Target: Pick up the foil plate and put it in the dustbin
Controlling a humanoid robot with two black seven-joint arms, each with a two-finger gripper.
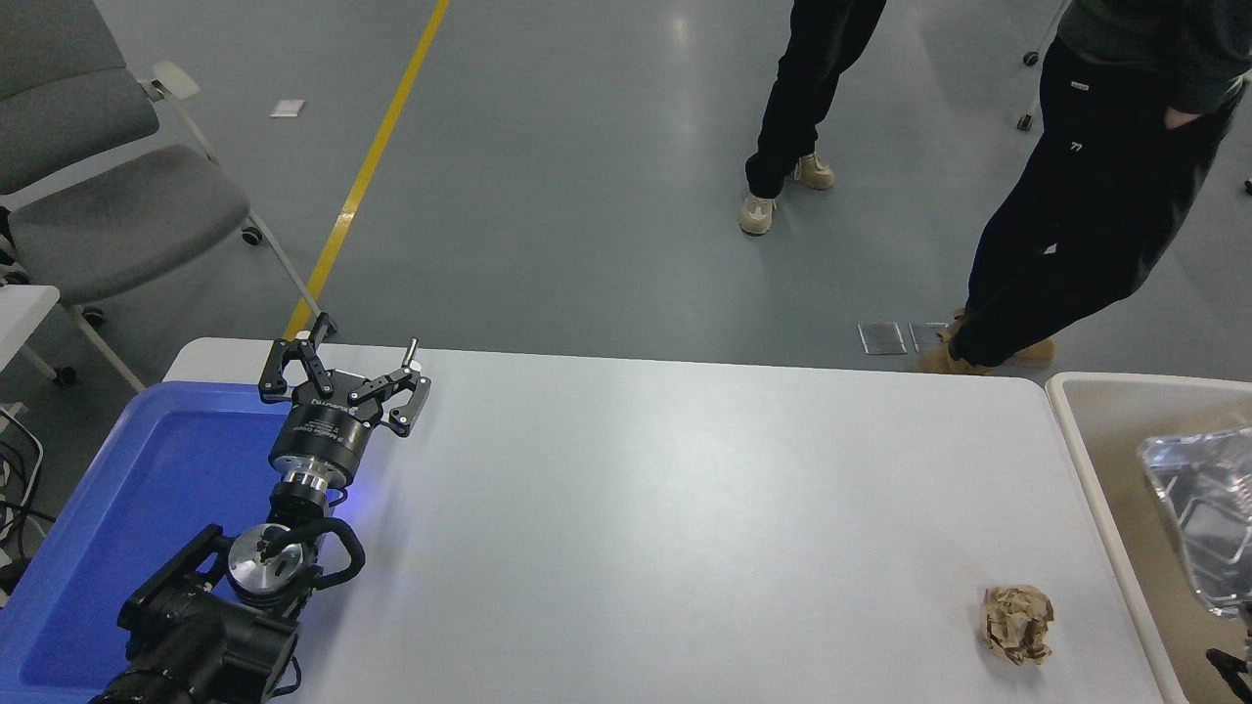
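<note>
- The bench (685, 508) is a white top with rounded far corners, and most of it is bare.
- The dustbin (1081, 430), a large beige plastic one with a thick rim, stands just beside the bench's right edge. Only its left part shows.
- A shallow blue plastic tray (127, 508) lies over the bench's left edge, near the far left corner.
- My left arm is parked at the near left corner, partly over the blue tray. Its left tool (344, 376) points toward the far edge with the fingers spread wide and nothing between them.
- The foil plate (1198, 508) is inside the dustbin's opening at the right of the view, tilted with its embossed base toward me. I cannot tell whether it rests on the bin's floor or hangs in the air.
- A crumpled brown paper ball (1017, 623) sits on the bench near the near right corner, apart from the dustbin's rim.
- Of my right tool (1230, 665) only a dark sliver shows at the bottom right, below the foil plate, so I cannot tell how its fingers stand.
- I judge the placing step is in hand. If I am holding the plate, the next move calls for letting go, then lifting my right arm clear of the rim without catching the thin foil.
</note>
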